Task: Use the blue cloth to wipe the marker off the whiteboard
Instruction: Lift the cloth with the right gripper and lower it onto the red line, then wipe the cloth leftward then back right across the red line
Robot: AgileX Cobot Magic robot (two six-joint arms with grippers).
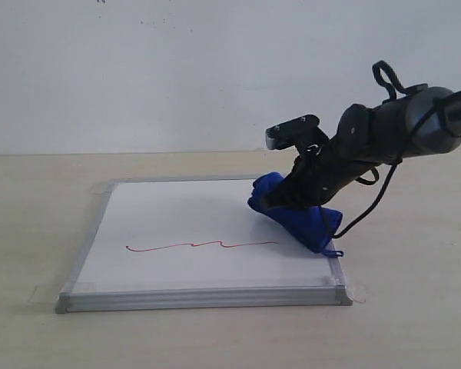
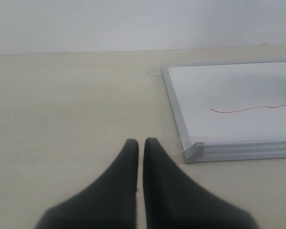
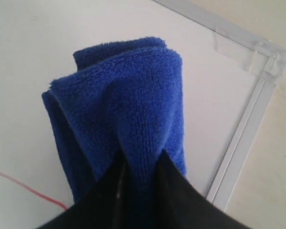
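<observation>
The whiteboard (image 1: 184, 231) lies flat on the table, silver-framed, with tape at its corners. A thin red wavy marker line (image 1: 203, 246) runs across its near half. The blue cloth (image 1: 296, 211) rests as a rolled bundle on the board's right side, just beyond the line's right end. My right gripper (image 1: 286, 198) is shut on the blue cloth (image 3: 128, 105), pinching a fold between its black fingers (image 3: 178, 191). The marker line's end (image 3: 33, 191) shows beside the cloth. My left gripper (image 2: 140, 143) hovers shut and empty over bare table, left of the whiteboard's near corner (image 2: 193, 151).
The board's right frame edge (image 3: 240, 143) and taped corner (image 3: 271, 59) lie close to the cloth. The beige table (image 1: 38, 223) surrounds the board, and a plain white wall (image 1: 177, 69) stands behind.
</observation>
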